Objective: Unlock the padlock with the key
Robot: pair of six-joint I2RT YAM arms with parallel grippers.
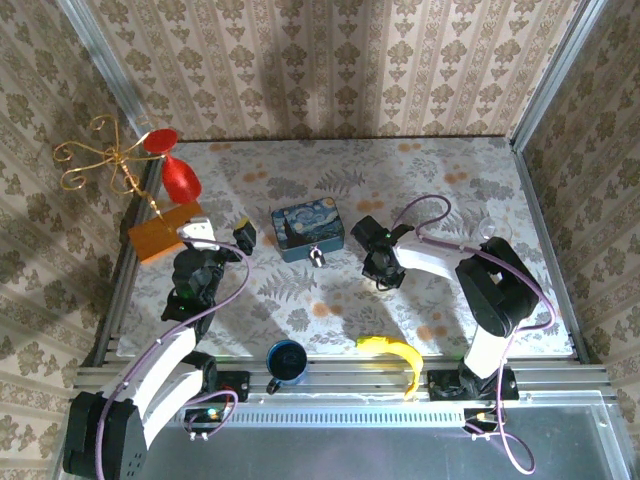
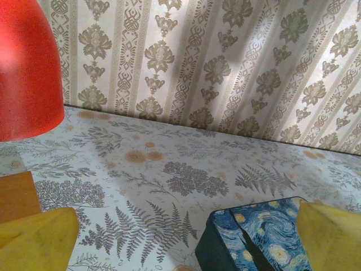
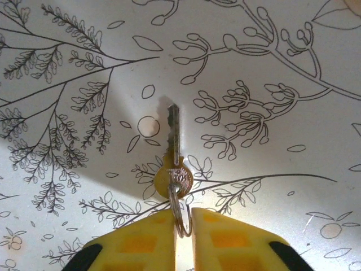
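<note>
Though cut off by the lower edge of the right wrist view, right gripper (image 3: 181, 228) clearly pressed nearly together, two yellow pads (image 3: 141, 244) pinching one thin wire key ring (image 3: 179, 210). One key (image 3: 174, 148) on that ring: brass head nearest the pads, silver blade pointing away over the leaf-printed tablecloth (image 3: 271, 84).

Seen from above, nearest first. At the near rail: two arm bases (image 1: 482, 383), one dark blue mug (image 1: 287, 362), one banana (image 1: 393, 352). Farther in, on the left, left gripper (image 1: 221, 234) spread wide above bare cloth; in its own wrist view, two yellow pad tips (image 2: 34, 243) at the bottom corners, both cropped. On the right, right gripper tipped down to the cloth, near the tin's right side.

Mid-table: one blue tin (image 1: 308, 228) painted with a starry night, partly hidden in the left wrist view by the frame edge and the right-hand pad. One padlock (image 1: 318, 256), a tiny silvery speck against the tin's near side, well apart from the key and from both grippers; shackle and keyhole too small to make out.

Beyond, far left: one orange block (image 1: 163, 233), one red goblet (image 1: 181, 178) (just its bowl, cropped, in the left wrist view), one gold wire ornament (image 1: 105, 158). Far right: possibly one clear glass (image 1: 490, 228), faint against the pattern. Behind everything, striped damask wallpaper (image 1: 330, 60).
</note>
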